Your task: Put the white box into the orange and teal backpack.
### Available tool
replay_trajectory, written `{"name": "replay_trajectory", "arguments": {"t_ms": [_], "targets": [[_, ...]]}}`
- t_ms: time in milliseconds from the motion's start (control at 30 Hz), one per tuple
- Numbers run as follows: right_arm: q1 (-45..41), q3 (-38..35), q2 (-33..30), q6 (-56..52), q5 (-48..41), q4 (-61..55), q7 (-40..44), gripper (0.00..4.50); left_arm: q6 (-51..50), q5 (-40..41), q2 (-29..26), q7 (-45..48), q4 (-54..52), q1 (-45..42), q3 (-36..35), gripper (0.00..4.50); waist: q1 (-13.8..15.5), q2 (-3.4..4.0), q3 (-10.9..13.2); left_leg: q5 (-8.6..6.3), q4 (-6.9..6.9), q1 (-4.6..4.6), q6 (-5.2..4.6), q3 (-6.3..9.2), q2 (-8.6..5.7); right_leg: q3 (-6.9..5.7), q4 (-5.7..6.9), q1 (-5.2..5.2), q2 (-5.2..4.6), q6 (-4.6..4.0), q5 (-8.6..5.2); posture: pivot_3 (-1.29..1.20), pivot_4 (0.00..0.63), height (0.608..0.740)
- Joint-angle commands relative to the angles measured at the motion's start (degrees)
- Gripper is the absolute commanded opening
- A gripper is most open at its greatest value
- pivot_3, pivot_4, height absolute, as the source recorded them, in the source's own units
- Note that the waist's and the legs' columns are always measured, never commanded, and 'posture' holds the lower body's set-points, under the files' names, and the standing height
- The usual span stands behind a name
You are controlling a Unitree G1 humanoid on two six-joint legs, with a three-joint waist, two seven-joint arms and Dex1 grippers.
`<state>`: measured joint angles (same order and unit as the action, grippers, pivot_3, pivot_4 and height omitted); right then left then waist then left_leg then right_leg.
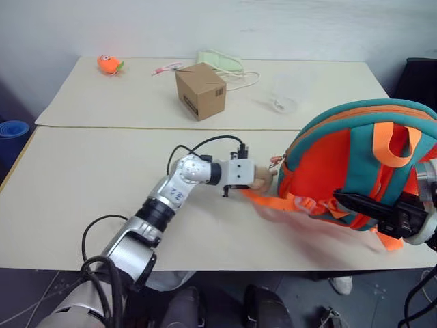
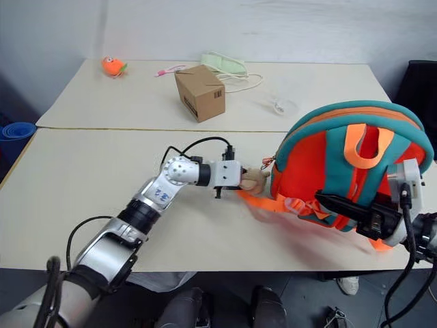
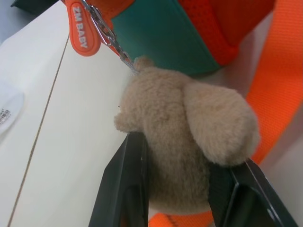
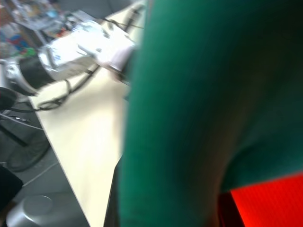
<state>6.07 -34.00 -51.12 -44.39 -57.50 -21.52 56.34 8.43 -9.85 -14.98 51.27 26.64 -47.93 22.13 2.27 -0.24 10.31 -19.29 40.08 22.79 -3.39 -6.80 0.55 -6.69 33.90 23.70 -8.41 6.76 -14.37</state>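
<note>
Gripping the tan plush toy that hangs by a chain from the backpack, the left gripper has its jaws clamped on the toy's sides, while the right gripper has its jaws together on the near, teal-trimmed side of the backpack. The backpack is held up over the near right of the surface, its orange straps trailing toward the left gripper. Farther back stand a brown cardboard box, a small orange toy and a pale green item.

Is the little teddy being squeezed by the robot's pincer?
Yes. The left pincer is shut on the tan plush toy, with a black finger pressed against each side. The toy hangs by a chain from the orange and teal backpack.
</note>
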Motion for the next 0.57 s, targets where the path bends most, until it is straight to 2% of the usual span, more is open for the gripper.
{"name": "replay_trajectory", "arguments": {"t_ms": [33, 67, 100, 233, 333, 400, 467, 567], "targets": [[0.9, -1.7, -1.3, 0.6, 2.1, 1.8, 0.2, 1.05, -12.4, 7.9, -1.2, 7.6, -8.9, 4.2, -2.0, 1.98, -0.3, 0.00, 0.0, 0.00, 0.00, -0.01, -0.01, 0.00, 0.00, 0.00, 0.01, -0.03, 0.01, 0.00, 0.00, 0.00, 0.150, 0.740], [1.8, -3.2, -2.2, 0.2, 2.3, 2.2, 1.2, 1.20, -16.6, 10.6, -2.0, 9.4, -11.8, 5.0, -3.4, 2.08, -0.3, 0.00, 0.0, 0.00, 0.00, -0.02, -0.01, 0.01, 0.00, -0.01, 0.01, -0.05, 0.01, 0.00, 0.00, 0.00, 0.150, 0.740], [3.4, -6.5, -3.5, -0.7, 2.0, 3.0, 3.0, 1.44, -21.3, 13.7, -3.7, 11.1, -14.5, 5.3, -5.6, 2.38, -0.5, 0.03, 0.0, 0.01, 0.00, 0.00, -0.01, 0.01, 0.00, -0.02, 0.00, -0.03, 0.02, 0.00, 0.00, 0.00, 0.150, 0.740], [11.4, -20.2, -8.6, -4.5, 1.9, 7.6, 11.9, 2.79, -35.0, 23.5, -12.4, 16.5, -20.0, 5.2, -13.6, 3.60, -0.9, 0.09, 0.0, 0.03, -0.01, 0.04, 0.00, 0.03, 0.04, -0.05, 0.02, -0.03, 0.38, 0.00, -0.01, 0.00, 0.150, 0.740], [17.8, -30.8, -11.2, -7.3, 3.3, 12.7, 18.0, 3.75, -42.2, 30.6, -19.9, 21.1, -19.5, 3.8, -20.3, 4.48, -1.1, 0.09, 0.0, 0.00, -0.05, -0.11, 0.04, 0.00, 0.16, 0.03, -0.04, -0.14, 0.58, -0.01, -0.01, 0.00, 0.150, 0.740], [21.5, -37.0, -12.3, -4.5, 7.6, 21.1, 21.0, 4.38, -47.5, 35.7, -26.7, 25.1, -18.1, 1.8, -25.7, 4.50, -1.0, 0.06, 0.0, -0.05, -0.04, -0.13, 0.05, -0.01, 0.18, 0.07, -0.05, -0.15, 0.59, -0.03, -0.03, 0.00, 0.150, 0.740], [22.1, -39.6, -13.0, -0.3, 11.2, 27.1, 21.2, 4.45, -50.0, 38.5, -30.5, 26.9, -16.9, 0.6, -28.6, 4.50, -1.0, -0.04, 0.1, -0.11, -0.02, -0.16, 0.09, -0.02, 0.19, 0.09, -0.08, -0.17, 0.61, -0.07, -0.05, 0.00, 0.150, 0.740], [19.2, -40.2, -12.7, -0.5, 10.6, 29.8, 20.1, 4.45, -50.9, 40.8, -29.9, 23.9, -18.0, -1.0, -30.9, 4.50, -0.8, -0.03, 0.1, -0.15, -0.06, -0.22, 0.10, -0.02, 0.15, 0.11, -0.11, -0.25, 0.59, -0.07, -0.05, 0.00, 0.150, 0.740]]}}
